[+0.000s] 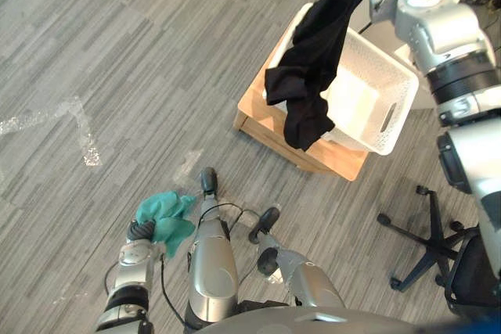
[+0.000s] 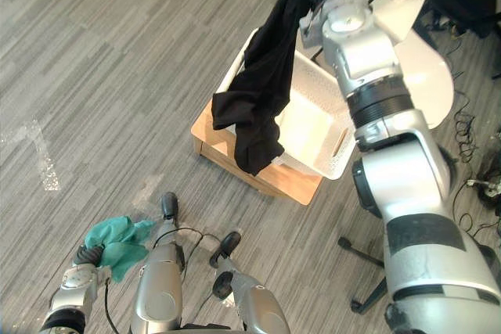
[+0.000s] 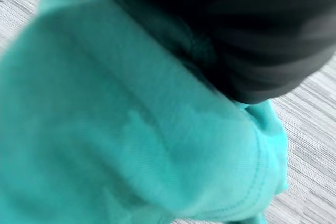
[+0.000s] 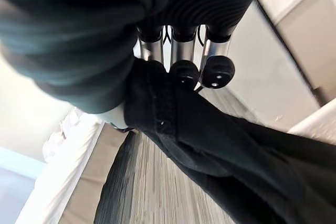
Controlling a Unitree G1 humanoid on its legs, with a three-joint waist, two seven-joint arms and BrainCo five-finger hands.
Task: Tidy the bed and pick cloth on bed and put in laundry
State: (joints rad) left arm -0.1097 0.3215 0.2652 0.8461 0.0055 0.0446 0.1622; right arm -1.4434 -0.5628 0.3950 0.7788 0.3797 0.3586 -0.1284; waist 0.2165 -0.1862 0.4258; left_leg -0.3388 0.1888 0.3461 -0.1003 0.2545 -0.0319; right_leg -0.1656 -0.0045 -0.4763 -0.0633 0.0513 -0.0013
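One black cloth (image 1: 313,60), long, limp, creased

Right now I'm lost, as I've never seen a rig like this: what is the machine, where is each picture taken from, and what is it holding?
It is a two-legged humanoid robot. Two pictures look down from its head; the other two come from wrist cameras. Its right hand grips a limp black fabric garment over a white perforated plastic basket, which stands on a low wooden stand. Its left hand, low by its side, has a bunched teal cloth against it.
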